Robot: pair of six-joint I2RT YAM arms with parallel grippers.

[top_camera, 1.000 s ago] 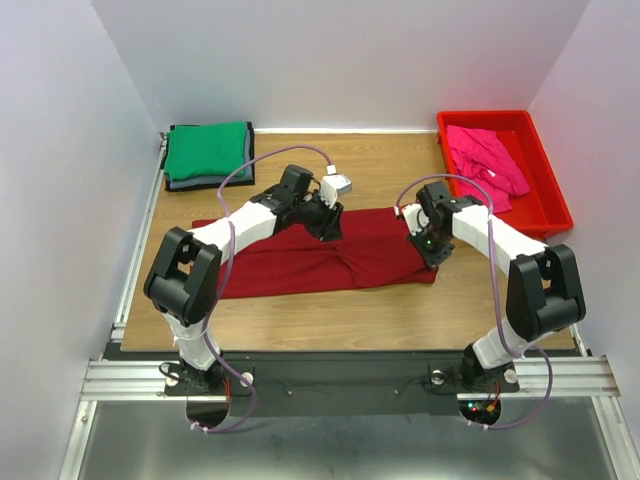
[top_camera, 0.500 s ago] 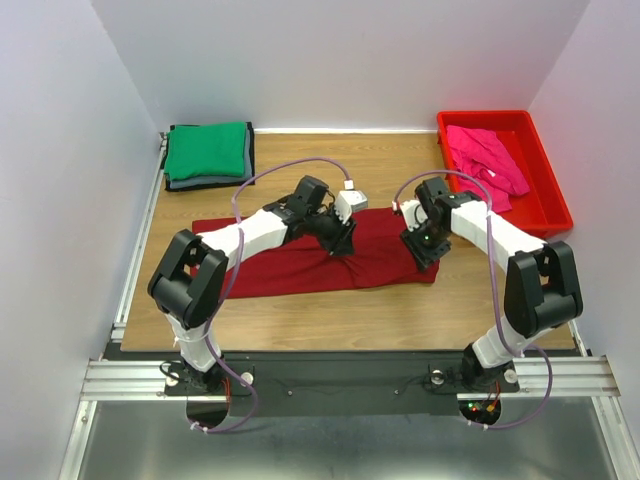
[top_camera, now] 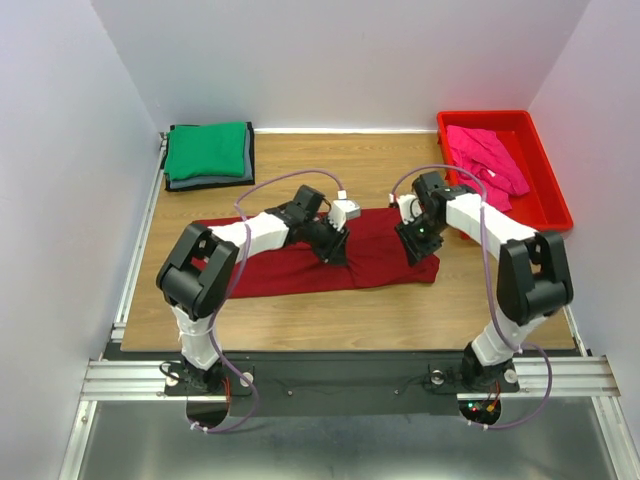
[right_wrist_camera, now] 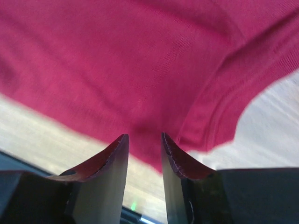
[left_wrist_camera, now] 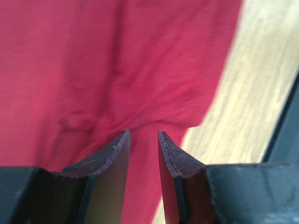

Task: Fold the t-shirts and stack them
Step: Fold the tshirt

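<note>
The dark red t-shirt [top_camera: 290,262] lies across the middle of the table as a long folded strip. My left gripper [top_camera: 336,251] hovers low over the strip's middle. In the left wrist view it [left_wrist_camera: 142,133] is open, with the dark red t-shirt [left_wrist_camera: 93,70] showing under the gap. My right gripper [top_camera: 414,246] is over the strip's right end. It [right_wrist_camera: 142,135] is also open, above the hem of the dark red t-shirt [right_wrist_camera: 140,60]. The green t-shirt [top_camera: 206,149] lies folded on the dark grey t-shirt [top_camera: 210,181] at the back left. The pink t-shirt [top_camera: 487,160] is crumpled in the tray.
The red plastic tray [top_camera: 548,205] stands at the back right by the wall. Bare wood [top_camera: 330,315] runs along the front of the strip. White walls close in the table on three sides.
The right gripper has opened and let go of the shirt's right end, shifting slightly left. The left gripper has moved right and nearer over the strip's middle.
</note>
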